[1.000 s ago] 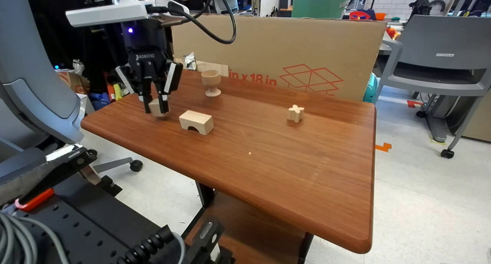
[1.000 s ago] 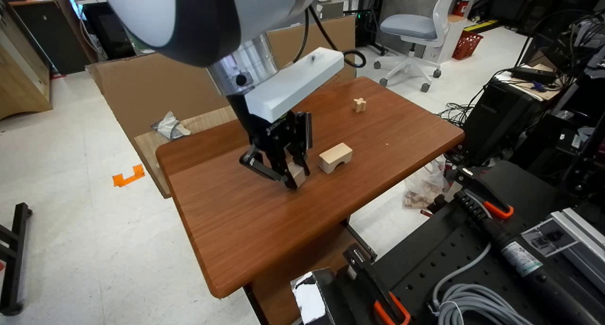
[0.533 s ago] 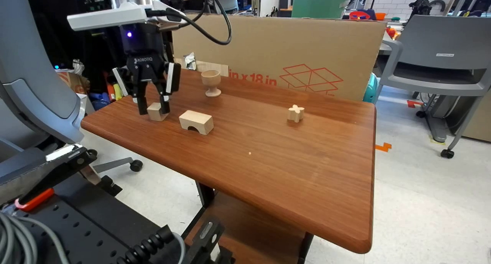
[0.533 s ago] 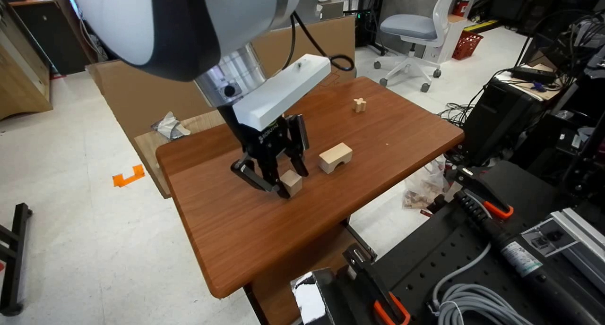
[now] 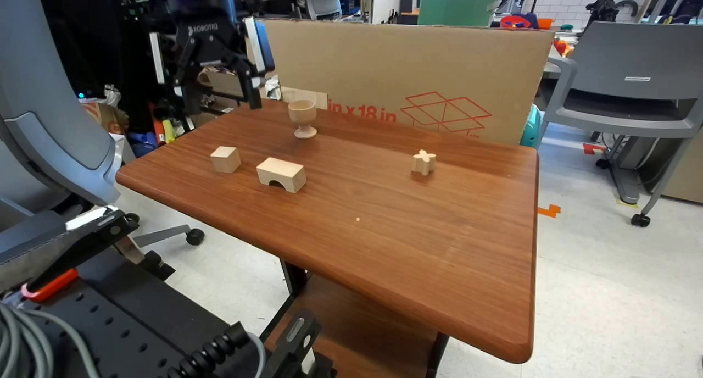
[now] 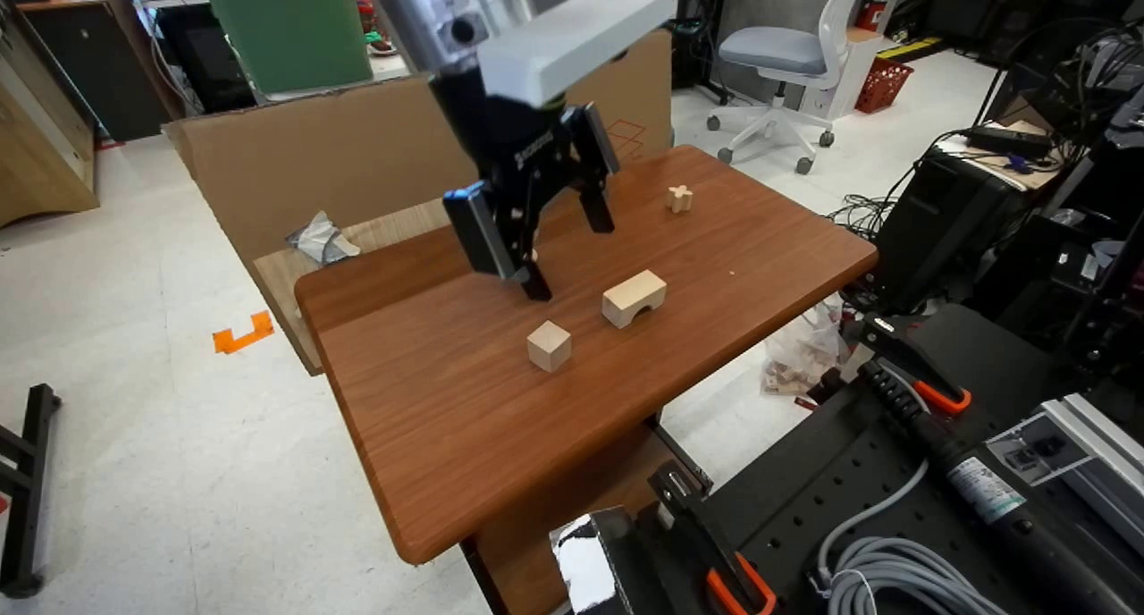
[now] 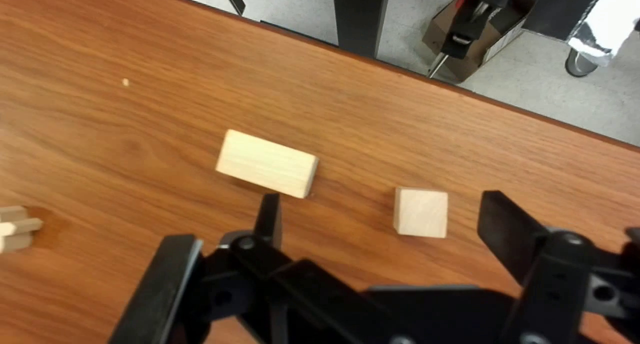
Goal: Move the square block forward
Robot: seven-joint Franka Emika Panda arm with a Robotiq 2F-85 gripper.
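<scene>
Jaws gaping empty, upper left in an exterior view, we reckon the square block [image 5: 226,160] placed: retreat next!

The cube [image 6: 549,346] and notched block [image 6: 634,299] are pale wood; the table [image 5: 406,246], reddish brown with darker grain; the cardboard [image 5: 395,70], tan printed red. The gripper [image 6: 569,259] looks black, though blurred.

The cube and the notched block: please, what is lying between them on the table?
Only bare table lies between the cube and the notched block. This shows in both exterior views and the wrist view.
</scene>
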